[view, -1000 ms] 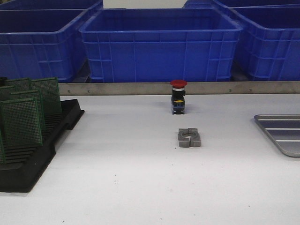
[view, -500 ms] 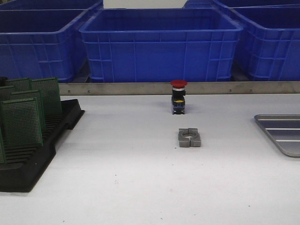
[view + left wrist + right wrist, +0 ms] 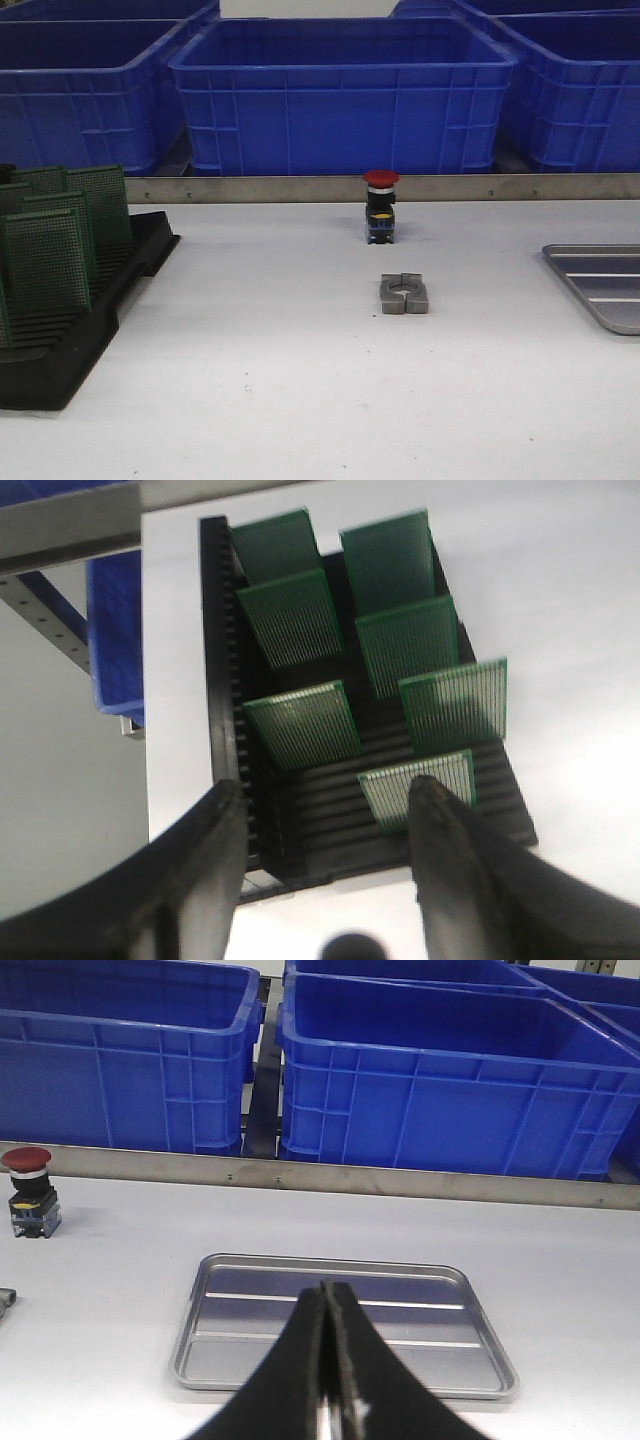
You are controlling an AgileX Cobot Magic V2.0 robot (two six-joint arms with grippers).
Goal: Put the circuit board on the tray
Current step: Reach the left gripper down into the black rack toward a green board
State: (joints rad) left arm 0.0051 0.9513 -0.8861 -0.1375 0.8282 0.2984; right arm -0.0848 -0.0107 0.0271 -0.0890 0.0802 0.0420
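Far left of the white table [image 3: 280, 390]: a black slotted rack [image 3: 60, 345] holds several green perforated circuit boards [image 3: 45, 260], each standing upright in its slot. The left wrist view looks down on the same rack [image 3: 300, 800], where seven boards [image 3: 300, 725] stand in two columns. The left gripper [image 3: 325, 810] hangs above the near end of the rack with its two black fingers [image 3: 215, 830] spread wide apart; nothing is between them, and one fingertip overlaps the nearest board in the view. Contact cannot be judged.

Table centre: a small grey metal clamp block [image 3: 404, 294] with a round bore lies flat. Behind it, apart from it, stands a red-capped push button [image 3: 381, 206] on a black and blue body, near the metal rail [image 3: 300, 188] at the back edge.

Behind the rail: a row of blue plastic bins [image 3: 340, 95].

Far right: the tray [image 3: 600, 285], silver-grey with a raised rim and ridged floor, lies flat on the table, partly cut by the frame edge. In the right wrist view the tray [image 3: 345, 1325] carries no board. The right gripper [image 3: 330, 1360] sits above its near rim, fingers pressed together and holding nothing.
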